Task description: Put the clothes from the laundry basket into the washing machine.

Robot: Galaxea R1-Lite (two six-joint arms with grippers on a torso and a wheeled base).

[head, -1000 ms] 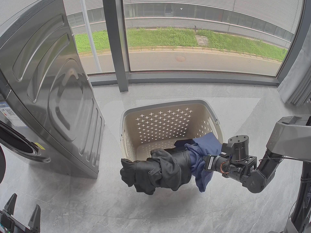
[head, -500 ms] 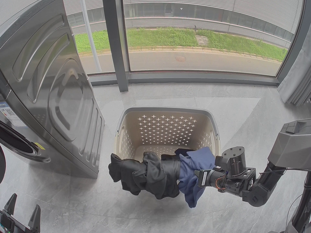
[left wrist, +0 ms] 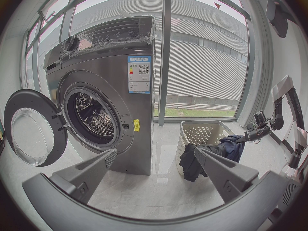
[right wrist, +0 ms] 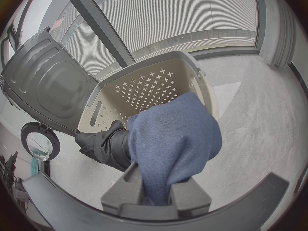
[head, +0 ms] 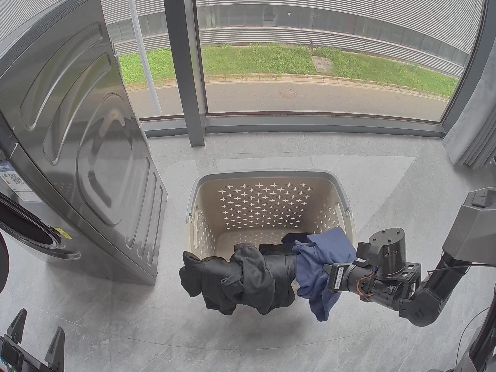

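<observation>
Pinches blue garment tight in right gripper, black garment twisted onto it; shifts bundle back rightward, slightly higher, along near rim of laundry basket.

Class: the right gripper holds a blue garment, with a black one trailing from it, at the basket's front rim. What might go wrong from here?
1. Only the blue garment sits visibly between the jaws of the right gripper; the black garment merely hangs over the basket's front rim and may drop to the floor.
2. The black garment drapes across the front rim of the laundry basket, so it might snag and drag it.
</observation>
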